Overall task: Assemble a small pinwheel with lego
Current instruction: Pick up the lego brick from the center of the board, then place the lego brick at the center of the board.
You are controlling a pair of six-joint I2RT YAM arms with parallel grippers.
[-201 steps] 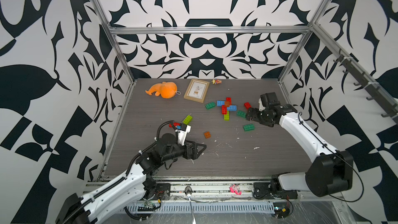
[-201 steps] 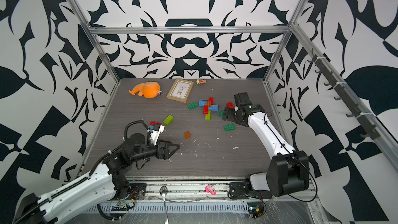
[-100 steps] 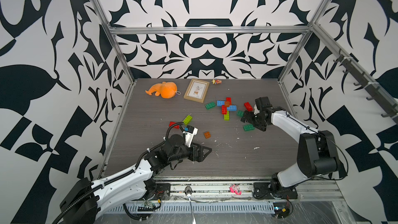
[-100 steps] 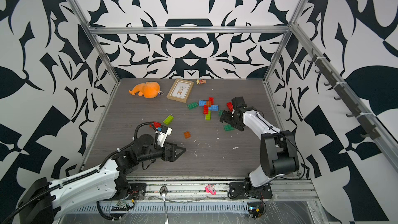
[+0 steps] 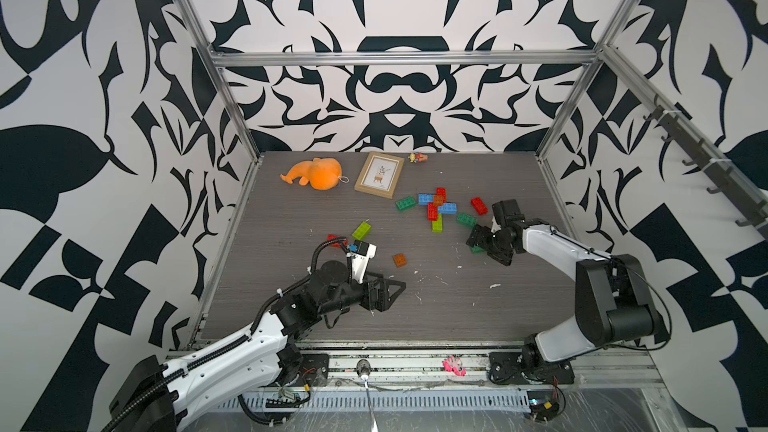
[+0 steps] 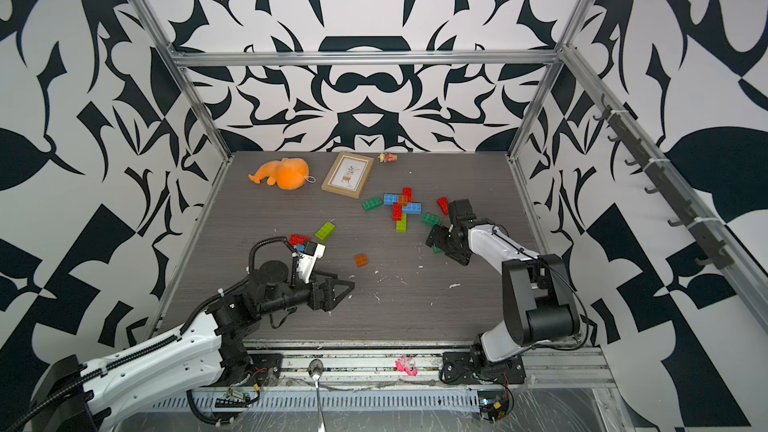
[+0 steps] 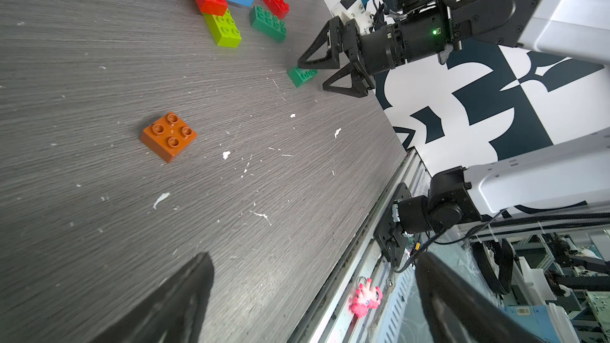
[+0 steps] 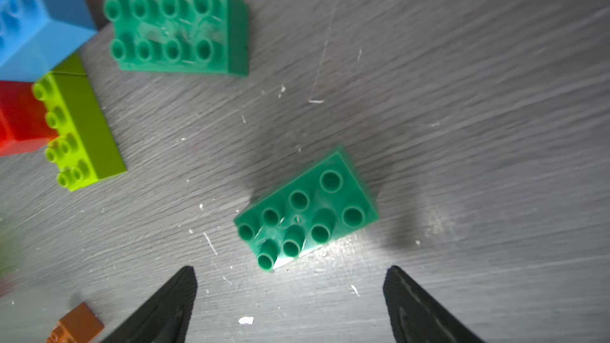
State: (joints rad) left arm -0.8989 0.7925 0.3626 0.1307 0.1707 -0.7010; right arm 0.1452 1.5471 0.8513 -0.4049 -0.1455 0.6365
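Toward the front left corner of the surface, our left end effector (image 5: 390, 290) hangs spread and empty near the orange-brown brick (image 5: 400, 260), likely waiting its turn. Right of the half-built cross of bricks (image 5: 437, 205), our right end effector (image 8: 290, 272) is spread over a dark green brick (image 8: 307, 212) near the right edge, which we judge is the next blade.

In a top view, a cross of joined bricks (image 5: 432, 211) in blue, red and lime, with an orange-brown square at its middle, lies on the grey table (image 5: 457, 317). The right gripper (image 5: 481, 246) is over a dark green brick (image 5: 475, 249), hiding most of it. The left gripper (image 5: 397, 293), fingers spread, is near a loose orange-brown brick (image 5: 400, 260). An orange plush toy (image 5: 320, 174) and a picture frame (image 5: 379, 173) lie at the back.
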